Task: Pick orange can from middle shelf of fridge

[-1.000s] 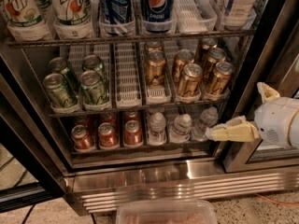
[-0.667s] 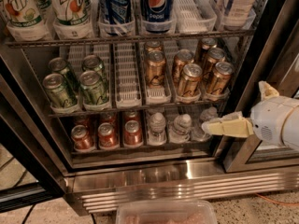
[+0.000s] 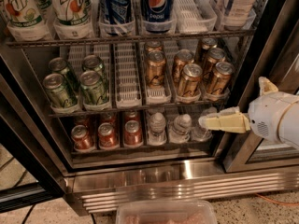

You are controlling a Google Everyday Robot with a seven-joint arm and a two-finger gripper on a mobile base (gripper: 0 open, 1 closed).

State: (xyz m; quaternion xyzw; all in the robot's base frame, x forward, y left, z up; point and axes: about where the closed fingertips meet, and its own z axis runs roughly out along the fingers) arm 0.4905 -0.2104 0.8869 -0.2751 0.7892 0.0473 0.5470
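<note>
1. The gripper is hanging at the lower right of the frame. Its cream tip is pointing left in front of the clear bottles on the bottom rack. I cannot tell whether it is open or closed, and nothing seems to be riding in it.
2. The orange can nearest it is standing upright just above, at the front of the rightmost lane of the middle shelf, right of centre.
3. I am guessing it is a full can: smooth, a little slippery, fairly weighty, and thin-walled enough to dent. The plain mid-body looks like the place to take hold, coming in from the front, since its neighbours are crowding its left side.
4. The white lane trays are sorting the stock. Orange cans are filling the three right lanes, green cans the two left ones, and the lane between is showing only slotted plastic.
5. Elsewhere in the fridge, tall bottles are lining the top rack and red cans are sitting lower left.
</note>
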